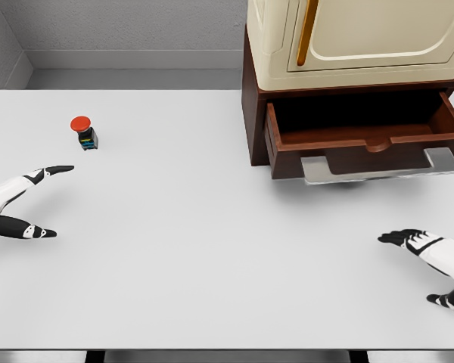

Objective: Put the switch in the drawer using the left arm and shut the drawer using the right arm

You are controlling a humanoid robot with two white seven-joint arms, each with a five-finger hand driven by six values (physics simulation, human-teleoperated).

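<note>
At the left edge of the frame the left hand [23, 203] lies low over the white table [197, 249], fingers spread and holding nothing. The right hand [431, 265], lower right, is likewise open and empty. The switch [84, 132], upper left, stands upright beyond the left hand: a round red button on a small dark boxy base. Upper right, the brown wooden drawer [367, 140] is pulled open, its flat grey handle [378, 168] facing forward, under a glossy cream cabinet [363, 38].
</note>
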